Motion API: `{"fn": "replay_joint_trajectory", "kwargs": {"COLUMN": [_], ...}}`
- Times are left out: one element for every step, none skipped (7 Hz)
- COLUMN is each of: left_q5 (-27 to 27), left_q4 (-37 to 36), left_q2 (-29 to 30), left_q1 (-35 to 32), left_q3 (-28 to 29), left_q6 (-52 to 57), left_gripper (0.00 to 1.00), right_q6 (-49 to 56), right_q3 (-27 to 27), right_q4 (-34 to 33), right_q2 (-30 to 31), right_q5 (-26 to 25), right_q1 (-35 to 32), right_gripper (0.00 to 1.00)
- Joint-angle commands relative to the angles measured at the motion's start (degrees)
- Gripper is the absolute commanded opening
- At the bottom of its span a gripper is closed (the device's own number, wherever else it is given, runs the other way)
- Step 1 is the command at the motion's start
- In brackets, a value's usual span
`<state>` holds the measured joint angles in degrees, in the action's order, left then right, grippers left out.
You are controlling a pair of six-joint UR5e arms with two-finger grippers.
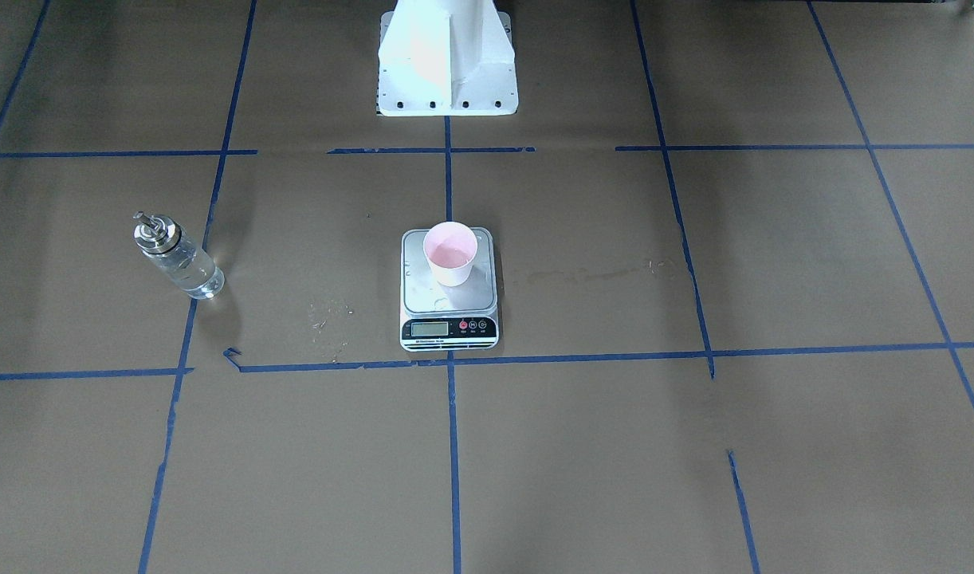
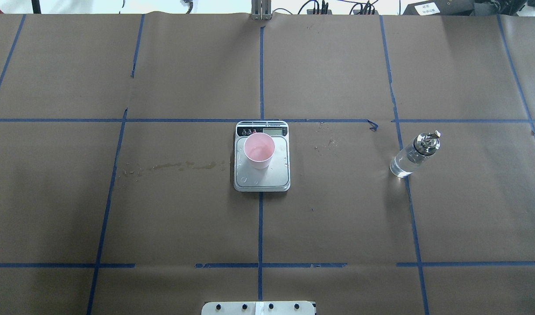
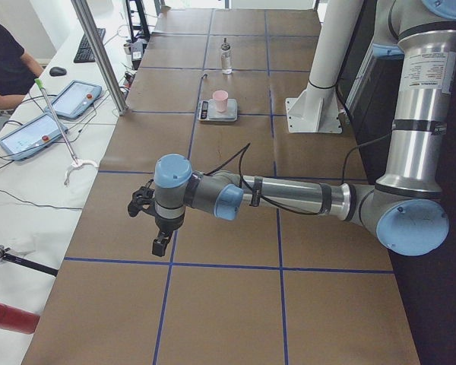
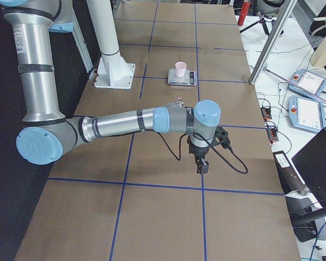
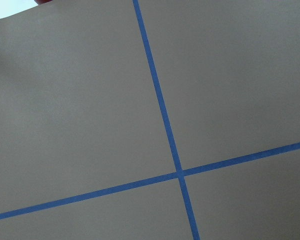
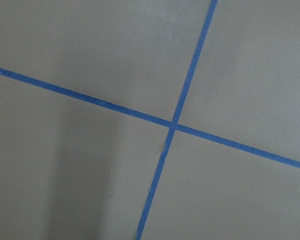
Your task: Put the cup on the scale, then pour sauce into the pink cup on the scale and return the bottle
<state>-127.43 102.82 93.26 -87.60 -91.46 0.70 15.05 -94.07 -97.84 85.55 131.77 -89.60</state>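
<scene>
On the scale, near the middle of its platform, the cup is seen standing upright, so the first step can be counted as done. Well apart from the scale, on the robot's right of it, the bottle is found upright on the brown paper, capped and touched by nothing, with clear sauce visible in its lower part. Whether anything has been poured cannot be settled. The inside of the cup is shown only as pale pink and the display is too small to be read. A few wet-looking marks on the platform beside the cup, and faint stains on the paper on either side of the scale, are only weak hints. If the pour is judged done, the bottle is already set down and nothing is left; if not, the bottle is to be fetched, tipped over the cup and put back. Neither arm is near the scale: the left gripper and the right gripper are held well above the paper, far out on their own sides of it. Whether their jaws are open or closed cannot be told, since only blue tape lines and bare paper are caught by the wrist views.
</scene>
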Motion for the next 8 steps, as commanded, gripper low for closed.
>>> {"fn": "replay_joint_trajectory", "kwargs": {"left_q5": [-0.01,-0.01,-0.1,-0.19,-0.62,-4.63,-7.19,-8.7], "left_q4": [-0.16,-0.86,-0.78,-0.86,-1.13,-3.22,-3.85,-3.94], "left_q2": [-0.09,-0.61,-3.06,-4.73,-5.27,-5.28,-5.19,-5.1], "left_q1": [-0.03,-0.03,0.06,-0.03,-0.12,-0.12,-0.12,-0.12], "left_q3": [0.49,0.58,0.06,-0.12,-0.21,-0.13,0.05,0.22], "left_q6": [0.0,0.0,0.26,0.35,0.35,0.35,0.26,0.26], "left_gripper": [1.0,1.0,1.0,1.0,1.0,1.0,1.0,1.0], "right_q6": [-5.0,-10.86,-12.57,-12.93,-13.02,-13.11,-15.03,-17.92], "right_q3": [3.01,3.27,3.54,3.8,3.98,3.98,4.15,4.15], "right_q4": [4.3,6.76,9.92,11.78,11.8,11.8,11.71,11.79], "right_q2": [0.57,0.75,2.06,2.77,2.78,2.86,2.86,2.86], "right_q5": [0.07,0.33,0.33,1.12,3.56,4.28,4.38,4.64], "right_q1": [1.0,1.0,1.0,1.0,1.0,0.92,1.0,1.0], "right_gripper": [1.0,1.0,1.0,1.0,1.0,1.0,1.0,1.0]}}
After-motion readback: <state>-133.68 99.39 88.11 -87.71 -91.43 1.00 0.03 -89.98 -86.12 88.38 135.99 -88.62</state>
